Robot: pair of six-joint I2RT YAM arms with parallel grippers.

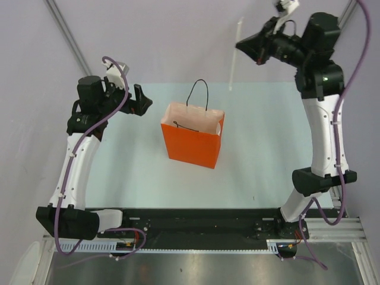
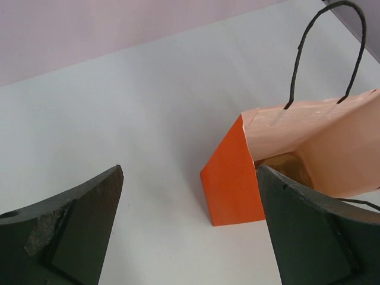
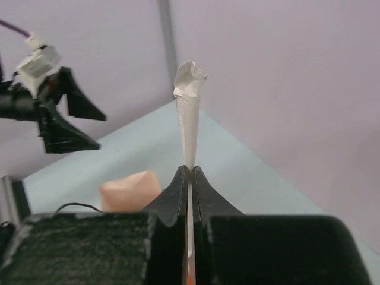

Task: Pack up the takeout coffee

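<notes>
Though splayed wide, left gripper (image 2: 190,172) hangs beside tall orange paper bag (image 1: 191,148), mid-table.
Unclear brownish shape (image 2: 284,165) inside; right gripper (image 3: 189,171) pinches thin white stick (image 3: 189,113).

Lighting: bright, even, diffuse. Shadows: soft, faint, left of the orange bag (image 2: 231,190). Focus: right wrist view's lower edge blurred.

Orange paper bag (image 1: 191,145) upright on pale table (image 1: 267,154), mouth open; white straw (image 1: 235,56) aloft beyond.
</notes>
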